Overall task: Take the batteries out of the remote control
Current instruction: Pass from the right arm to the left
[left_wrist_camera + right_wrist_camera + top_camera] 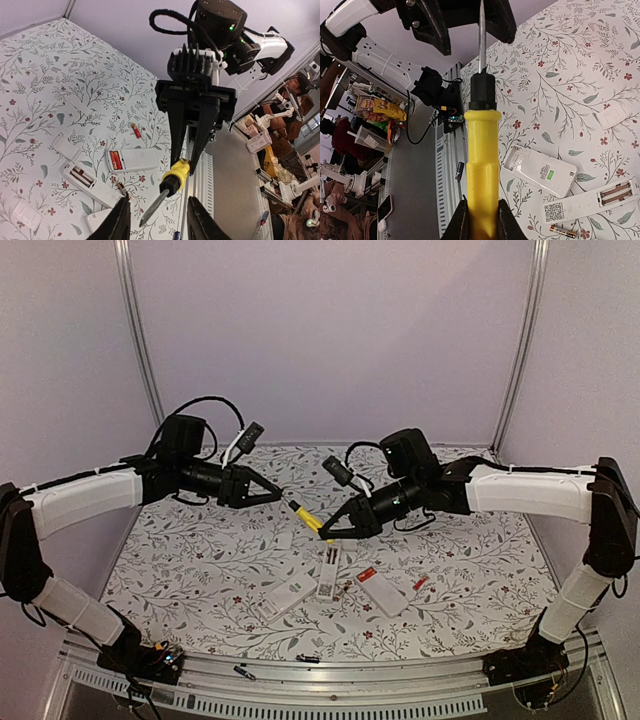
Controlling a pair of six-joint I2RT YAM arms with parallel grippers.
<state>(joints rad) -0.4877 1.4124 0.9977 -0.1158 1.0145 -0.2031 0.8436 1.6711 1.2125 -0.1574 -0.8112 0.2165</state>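
My right gripper (327, 531) is shut on the handle of a yellow screwdriver (309, 519), held above the table with its shaft pointing at my left gripper (279, 496). The left gripper (157, 222) is open, one finger on each side of the bare metal shaft (151, 212), with a gap on both sides. Below lie three white remote controls. One remote control (135, 160) holds red-orange batteries (116, 160). Another remote control (85, 181) has brownish batteries (81, 176) in its open bay. A loose red battery (135, 131) and a dark battery (121, 188) lie on the cloth.
A third remote (540, 170) lies back-up with an empty bay. Loose white covers (65, 147) (611, 116) rest on the flowered tablecloth (200, 540). A dark battery (460, 170) sits on the metal rail (330, 670) at the table's near edge.
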